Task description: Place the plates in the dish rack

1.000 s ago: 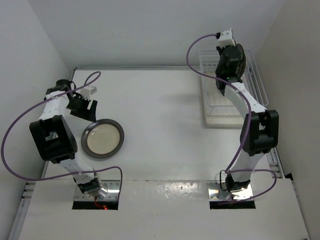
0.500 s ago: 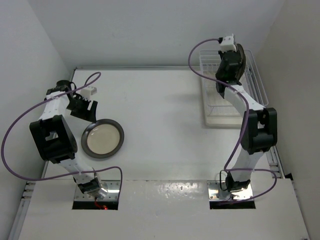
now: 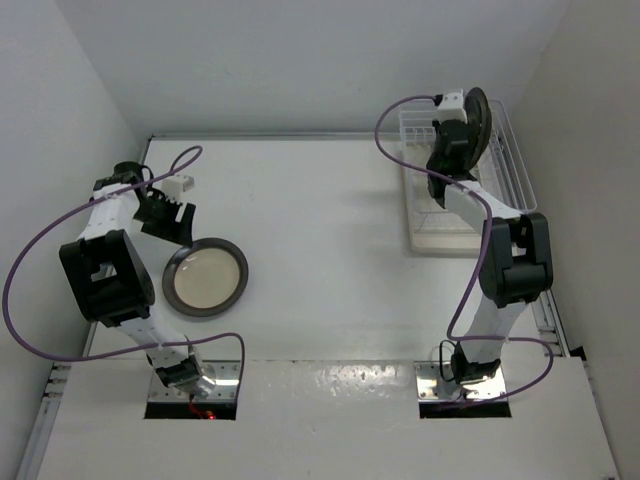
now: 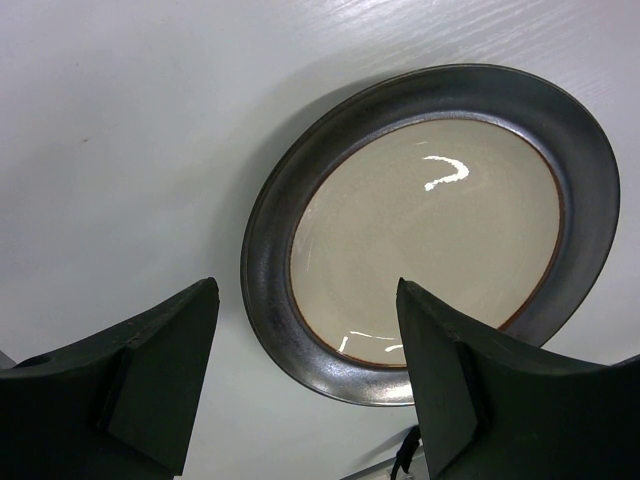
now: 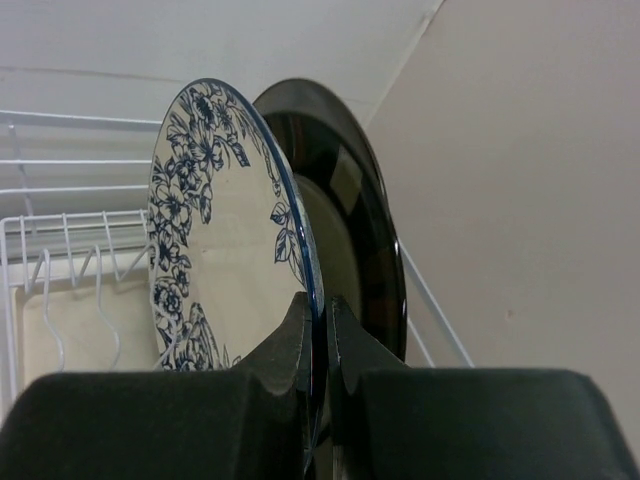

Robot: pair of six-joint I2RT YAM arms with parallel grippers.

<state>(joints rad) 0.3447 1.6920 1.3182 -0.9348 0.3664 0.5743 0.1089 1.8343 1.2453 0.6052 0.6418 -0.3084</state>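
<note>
Rack side first: right hand (image 5: pixel 318 330) is clamped on the lower rim of the floral plate (image 5: pixel 215 250), white with blue flowers. It holds the plate upright on edge over the dish rack (image 5: pixel 60 255), which sits at the far right corner of the tabletop (image 3: pixel 320 200). A dark-rimmed plate (image 5: pixel 360 210) stands on edge just behind the floral plate. The gap looks slim, and I can't tell if they touch. The bottoms of both plates are hidden by the hand, so seating in the wires is unclear.

Key relation: the floral plate's face runs parallel to the standing dark-rimmed plate, with the rack's base and wires below it. My read is that the coming move is a straight drop with the plate kept vertical, so the rim lands in the slot beside its neighbour. Any tilt toward the back risks a knock against that neighbour.

Left side: left hand (image 4: pixel 305 300) is spread wide and holds nothing. It hovers low over the flat plate (image 4: pixel 430 230), which has a cream centre and a dark rim. That plate lies face up near the left edge of the tabletop, well apart from the rack. In the wrist view the plate's nearest rim sits between the two fingers, so the hand looks lined up for a rim pinch. The left arm is plainly the nearer one for it, and the right arm is occupied.

Progress guess: two plates are at the rack and one is on the tabletop. A fourth is not visible in any view.
</note>
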